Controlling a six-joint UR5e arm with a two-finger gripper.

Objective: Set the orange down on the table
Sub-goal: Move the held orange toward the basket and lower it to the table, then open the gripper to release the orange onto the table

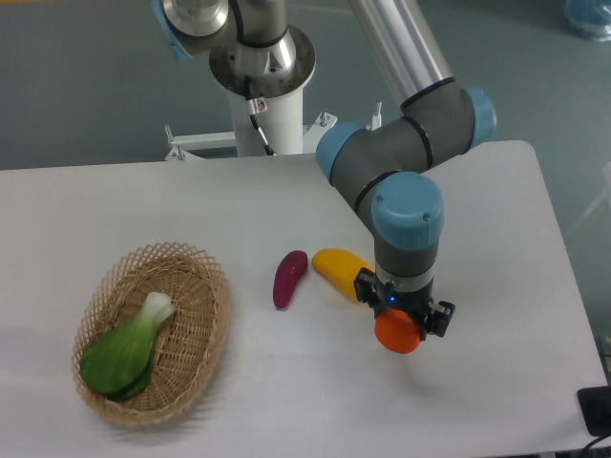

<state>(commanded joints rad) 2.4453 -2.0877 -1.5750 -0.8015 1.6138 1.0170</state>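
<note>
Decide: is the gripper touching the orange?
Touching. The fixed camera shows the gripper closed around the orange, its fingers pressed against both sides.

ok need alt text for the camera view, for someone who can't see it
A robot arm's claw holds an orange over a white table, right of centre. A yellow fruit and a purple vegetable lie just to its left, and a wicker basket further left holds a green leafy vegetable.
</note>
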